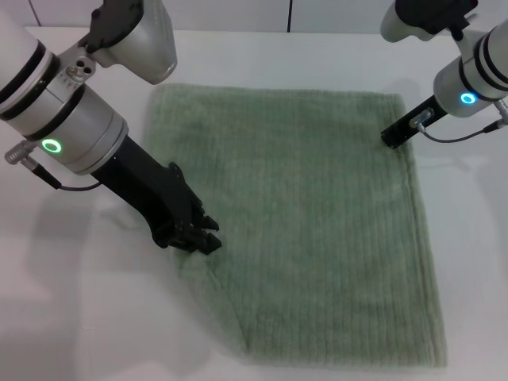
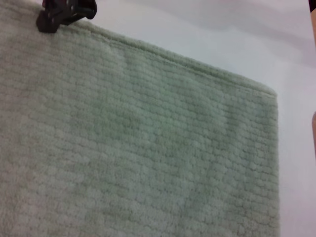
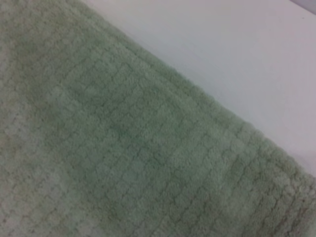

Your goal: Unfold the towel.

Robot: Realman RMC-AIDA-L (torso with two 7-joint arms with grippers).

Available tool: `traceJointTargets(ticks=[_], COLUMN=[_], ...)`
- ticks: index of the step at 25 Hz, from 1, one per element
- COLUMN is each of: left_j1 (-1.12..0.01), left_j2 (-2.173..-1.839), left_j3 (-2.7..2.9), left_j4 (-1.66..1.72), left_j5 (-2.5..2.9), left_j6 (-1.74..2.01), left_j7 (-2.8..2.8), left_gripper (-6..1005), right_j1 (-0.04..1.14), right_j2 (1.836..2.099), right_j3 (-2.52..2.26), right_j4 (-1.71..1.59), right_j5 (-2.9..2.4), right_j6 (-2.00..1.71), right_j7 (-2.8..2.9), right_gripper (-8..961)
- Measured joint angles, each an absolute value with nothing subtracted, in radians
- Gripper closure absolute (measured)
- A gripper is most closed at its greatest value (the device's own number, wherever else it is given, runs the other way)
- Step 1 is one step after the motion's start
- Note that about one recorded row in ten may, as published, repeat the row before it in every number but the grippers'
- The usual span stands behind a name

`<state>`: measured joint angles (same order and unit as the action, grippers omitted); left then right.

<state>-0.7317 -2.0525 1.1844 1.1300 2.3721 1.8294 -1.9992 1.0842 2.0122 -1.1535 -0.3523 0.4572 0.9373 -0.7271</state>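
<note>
Left tool (image 1: 202, 238), fingers seemingly closed, at towel's (image 1: 317, 222) left edge; right tool (image 1: 393, 136) at its far-right corner, grip unclear.

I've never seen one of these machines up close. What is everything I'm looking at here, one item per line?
towel: one, pale sage-green ribbed terry cloth, spread over the middle of the table; a diagonal fold shows at its near left corner.
table: one, white, under the towel and bare around it.
left gripper: one, black, on a silver-white arm with a green ring light, hovering over the towel's left edge just above the folded corner.
right gripper: one, black, on a silver-white arm with a blue ring light, at the towel's far right corner; it also shows far off in the left wrist view.
</note>
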Motion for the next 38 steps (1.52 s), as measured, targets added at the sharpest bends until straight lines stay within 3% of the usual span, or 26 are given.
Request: traceJointTargets(ticks=[9,33,38], left_j1=[-0.729,-0.720,-0.723], left_j2=[-2.056,-2.031,-2.062], left_j3=[1.171,1.121,1.010], left_j4=[1.135,1.215,1.250], left_j5=[2.408,2.470,2.404], left_j6=[1.829,2.014,1.975], left_j7=[-1.994,-2.010,-1.933], left_gripper=[784,792,794], right_j1=[1.086,1.089,1.088], right_j2=[2.013,2.013,2.013], right_j3=[-1.154,-1.154,-1.153], right_j4=[-0.354,-0.356,-0.362], right_j5=[0.459,0.457,0.456], right_j6=[0.937,0.935,0.929], right_j7=[-0.729,-0.730,-0.736], right_gripper=[954,954,954])
